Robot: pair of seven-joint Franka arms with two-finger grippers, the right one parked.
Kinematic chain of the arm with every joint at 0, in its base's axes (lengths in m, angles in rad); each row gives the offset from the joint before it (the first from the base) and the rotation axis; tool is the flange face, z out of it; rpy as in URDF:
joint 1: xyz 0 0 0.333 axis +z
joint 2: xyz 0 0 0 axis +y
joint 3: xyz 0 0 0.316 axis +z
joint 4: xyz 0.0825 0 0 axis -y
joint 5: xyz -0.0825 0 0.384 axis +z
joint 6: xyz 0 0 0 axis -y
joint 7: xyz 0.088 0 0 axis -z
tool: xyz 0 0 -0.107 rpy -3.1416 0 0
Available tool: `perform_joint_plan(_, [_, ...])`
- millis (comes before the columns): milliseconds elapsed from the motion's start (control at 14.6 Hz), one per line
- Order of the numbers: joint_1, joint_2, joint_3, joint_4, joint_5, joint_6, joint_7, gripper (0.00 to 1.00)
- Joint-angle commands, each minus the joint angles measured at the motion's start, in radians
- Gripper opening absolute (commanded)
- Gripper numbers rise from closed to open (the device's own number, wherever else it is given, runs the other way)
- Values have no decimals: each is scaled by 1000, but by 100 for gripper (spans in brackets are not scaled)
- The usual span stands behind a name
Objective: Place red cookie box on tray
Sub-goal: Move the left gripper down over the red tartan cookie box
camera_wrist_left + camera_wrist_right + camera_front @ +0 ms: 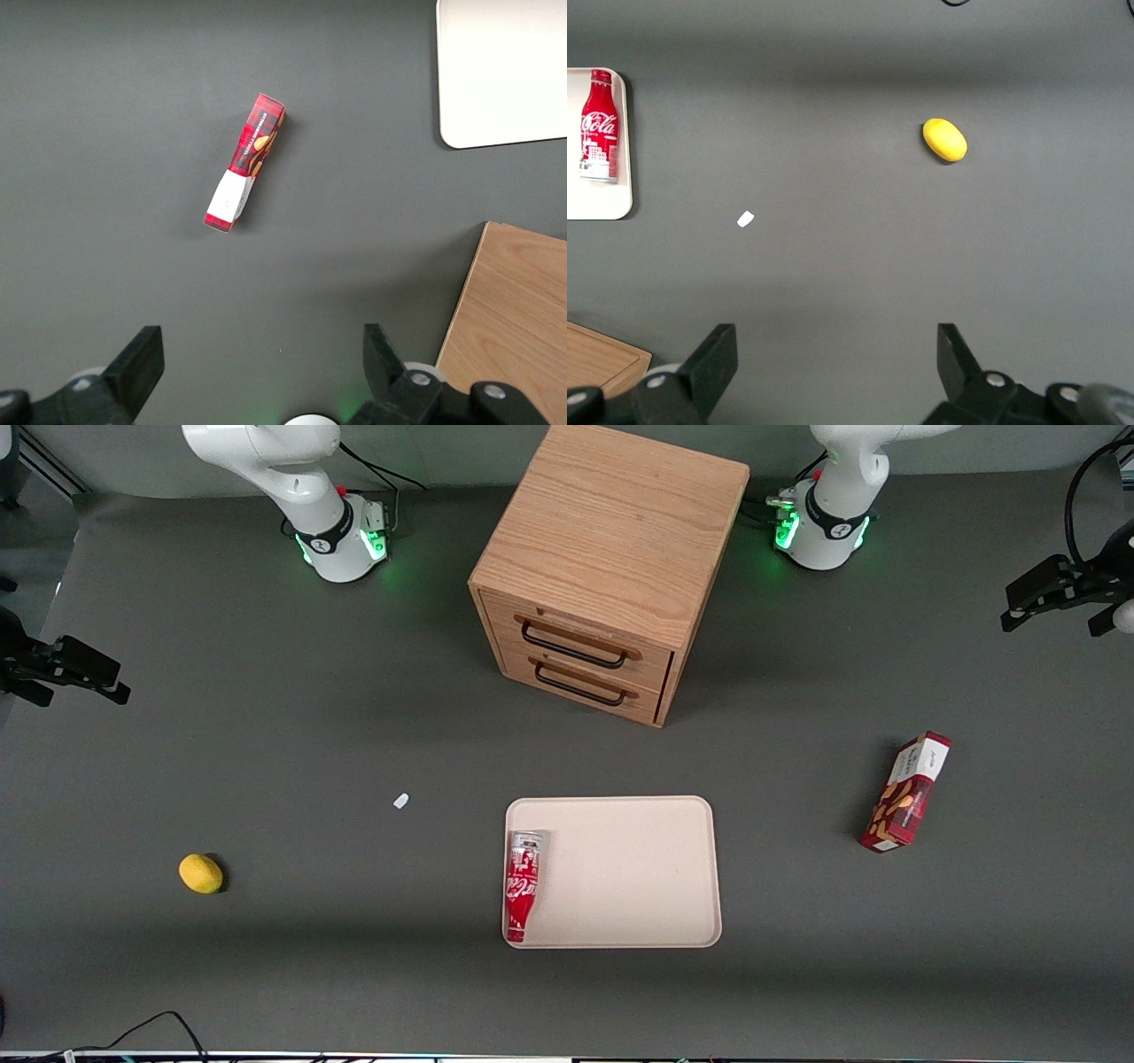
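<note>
The gripper (261, 372) hangs high over bare table, its two black fingers (142, 359) spread wide apart with nothing between them; in the front view it shows at the working arm's edge of the table (1059, 589). Taking the front view as a clock face centred on the tray (620, 815), the box (906, 792) lies on the dark mat at about three o'clock, well apart from the tray and toward the working arm's end of the table. It lies flat and slightly askew, its white end panel pointing toward one o'clock, away from the front camera, its cookie pictures facing up. From the wrist the box (245, 163) sits clear of the fingers, untouched. The tray's corner (461, 133) shows there too. On the tray a cola bottle (522, 885) lies along the rim nearest the parked arm. At twelve o'clock stands the cabinet (602, 567), both drawers closed. At nine o'clock, far off, rests a lemon (201, 873), with a small white scrap (401, 801) between it and the tray.
</note>
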Motion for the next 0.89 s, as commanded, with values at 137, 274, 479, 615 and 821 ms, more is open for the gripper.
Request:
perform_joint_plan(137, [10,7,-12,19,12,-13,-7,100])
perform_joint_plan(274, [10,28,-26,14,17,-3,-7,100])
perform_joint_plan(479, [10,94,-37,4,40,7,5,100])
perform_joint_plan(615, [7,149,-37,-18,47,60,46,100])
perform_joint_plan(821, [7,223,-35,-94,89,222,144,100])
